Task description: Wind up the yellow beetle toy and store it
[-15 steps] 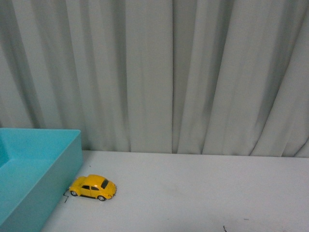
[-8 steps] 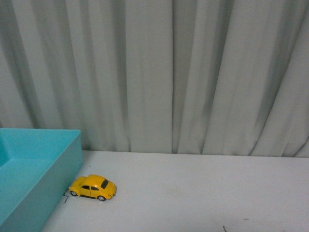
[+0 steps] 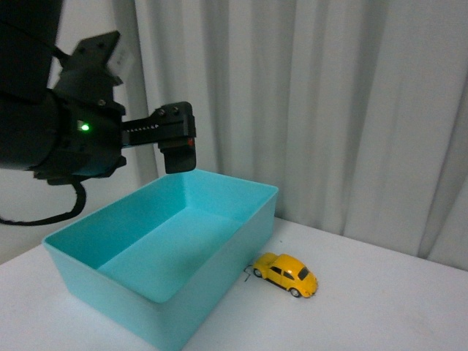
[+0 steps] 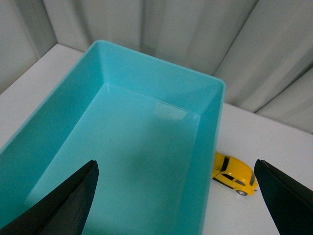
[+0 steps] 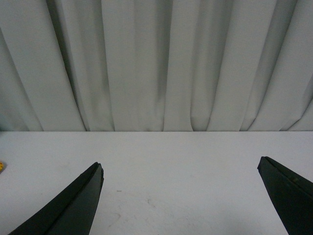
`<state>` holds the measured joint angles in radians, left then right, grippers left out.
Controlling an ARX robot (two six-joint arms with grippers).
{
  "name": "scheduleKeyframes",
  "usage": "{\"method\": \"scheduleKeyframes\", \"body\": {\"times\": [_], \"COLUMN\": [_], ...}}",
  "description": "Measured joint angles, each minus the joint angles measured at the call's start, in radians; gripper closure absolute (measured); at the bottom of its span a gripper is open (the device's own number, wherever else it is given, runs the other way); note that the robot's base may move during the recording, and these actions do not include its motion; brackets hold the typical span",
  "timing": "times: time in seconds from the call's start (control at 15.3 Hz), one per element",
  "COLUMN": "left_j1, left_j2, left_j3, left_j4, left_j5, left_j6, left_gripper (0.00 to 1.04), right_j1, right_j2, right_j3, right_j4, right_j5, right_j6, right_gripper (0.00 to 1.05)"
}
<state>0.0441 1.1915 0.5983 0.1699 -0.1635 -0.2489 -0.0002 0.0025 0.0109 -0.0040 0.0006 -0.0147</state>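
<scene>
The yellow beetle toy (image 3: 287,273) stands on its wheels on the white table, beside the right wall of a teal bin (image 3: 157,292). It also shows in the left wrist view (image 4: 235,175), just outside the bin's rim (image 4: 210,147). My left gripper (image 3: 175,145) hangs high over the bin's far left side, open and empty (image 4: 174,164), apart from the toy. My right gripper (image 5: 180,161) is open and empty above bare table; only a yellow sliver (image 5: 1,166) shows at that view's edge.
Grey-white curtains (image 3: 329,110) hang close behind the table. The bin holds nothing that I can see. A small dark mark (image 3: 247,273) lies on the table by the toy's end nearest the bin. The white table (image 3: 380,314) stretches to the right of the toy.
The front view now looks from a different angle: the whole bin shows and my left arm has come into view above it. The toy still sits beside the bin's wall.
</scene>
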Motion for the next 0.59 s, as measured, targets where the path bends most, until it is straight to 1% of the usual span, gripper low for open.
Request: {"method": "scheduleKeyframes", "body": {"times": [0.13,0.26,0.39,0.46,0.59], "left_j1": [-0.034,-0.109,-0.190,-0.223,-0.251], "left_j2": [0.230,0.412,0.563,0.629,0.715], "left_j3": [0.191,0.393,0.583,0.682,0.815], "left_j4": [0.003,-0.064,-0.168,-0.241,-0.363], "left_j5": [0.027,0.089,0.139,0.152,0.161], "left_j6": [0.126,0.267,0.452,0.595,0.837], "left_gripper": [0.07,0.07,0.07,0.07,0.07], "right_j1": [0.000,0.000,0.000,0.000,0.000], "right_j2": [0.000,0.000,0.000,0.000,0.000], "right_j3": [0.000,0.000,0.000,0.000,0.000], "right_j4": [0.000,0.000,0.000,0.000,0.000], "right_j5": [0.000,0.000,0.000,0.000,0.000], "right_j6": [0.000,0.000,0.000,0.000,0.000], "right_gripper": [0.07,0.07,0.07,0.07,0.07]}}
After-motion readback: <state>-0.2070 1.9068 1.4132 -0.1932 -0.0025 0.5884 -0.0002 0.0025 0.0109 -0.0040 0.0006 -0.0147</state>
